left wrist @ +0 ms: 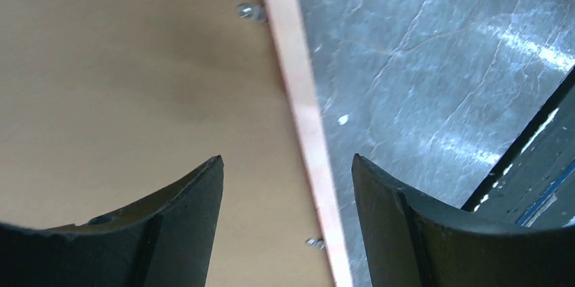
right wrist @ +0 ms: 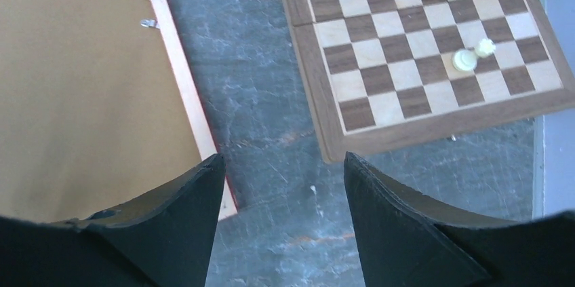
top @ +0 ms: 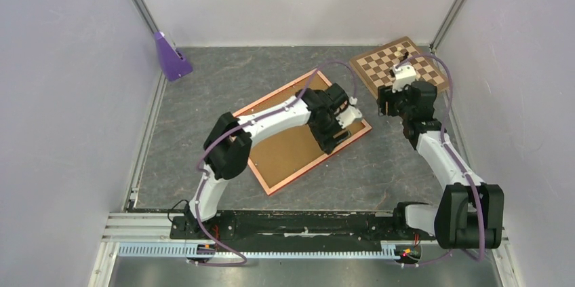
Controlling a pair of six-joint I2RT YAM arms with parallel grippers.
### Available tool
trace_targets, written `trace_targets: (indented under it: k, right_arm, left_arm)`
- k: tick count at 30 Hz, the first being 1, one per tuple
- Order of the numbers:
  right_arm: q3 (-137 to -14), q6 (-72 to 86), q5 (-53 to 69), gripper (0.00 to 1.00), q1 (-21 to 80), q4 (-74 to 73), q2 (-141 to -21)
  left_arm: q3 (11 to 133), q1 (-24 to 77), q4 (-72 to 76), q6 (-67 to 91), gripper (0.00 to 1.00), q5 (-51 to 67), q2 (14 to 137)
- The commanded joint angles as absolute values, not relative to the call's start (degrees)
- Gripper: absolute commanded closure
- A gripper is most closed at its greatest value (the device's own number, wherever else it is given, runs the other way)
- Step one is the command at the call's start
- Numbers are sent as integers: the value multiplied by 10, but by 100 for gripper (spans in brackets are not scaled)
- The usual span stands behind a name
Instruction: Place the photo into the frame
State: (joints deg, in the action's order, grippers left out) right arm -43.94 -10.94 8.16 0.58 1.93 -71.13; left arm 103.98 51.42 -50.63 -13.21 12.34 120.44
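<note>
A purple stand (top: 173, 58) sits in the bench's (top: 196, 117) far left corner. Mid-bench lies the frame (left wrist: 304, 110), back upward, with a brown backing board (top: 288, 155) filling it. The left fingers (left wrist: 196, 205) hang apart astride its near long edge, gripping nothing. The right fingers (right wrist: 183, 212) hang apart and empty between the frame and a chessboard (right wrist: 380, 77) carrying 2 pieces.
</note>
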Motion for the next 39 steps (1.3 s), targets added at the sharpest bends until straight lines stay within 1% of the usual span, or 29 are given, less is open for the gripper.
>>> trace_targets:
  k: [1, 4, 8, 10, 14, 16, 18, 19, 21, 22, 29, 39]
  right_arm:
    - [-399, -104, 117, 32, -41, 36, -677]
    - [-382, -98, 140, 32, -78, 39, -666]
    - [-380, -87, 175, 32, -119, 38, -663]
    - [-378, -84, 189, 32, -132, 38, -662]
    - [-370, -82, 208, 32, -147, 38, -658]
    - [-370, -82, 212, 32, -150, 39, -657]
    - [-371, -82, 215, 32, -153, 39, -658]
    - [-371, -82, 216, 32, -153, 38, -658]
    - [-373, -83, 225, 32, -154, 38, -658]
    - [-373, -84, 232, 32, -153, 38, -657]
    - [-382, -101, 243, 32, -153, 23, -651]
    - [-392, -134, 271, 32, -148, 1, -648]
  left_arm:
    - [1082, 550, -525, -84, 25, 116, 1251]
    - [1100, 566, -524, -77, 30, 115, 1284]
    - [1121, 582, -524, -79, 39, 86, 1320]
    - [1130, 587, -524, -82, 45, 75, 1332]
    - [1137, 587, -523, -90, 53, 65, 1343]
    - [1132, 591, -523, -95, 61, 68, 1342]
    - [1119, 599, -521, -111, 71, 69, 1336]
    - [1104, 607, -515, -122, 77, 68, 1329]
    - [1070, 624, -494, -144, 93, 58, 1310]
    - [1051, 634, -483, -153, 97, 52, 1299]
    - [980, 685, -469, -214, 98, 47, 1255]
    - [938, 716, -470, -205, 98, 79, 1225]
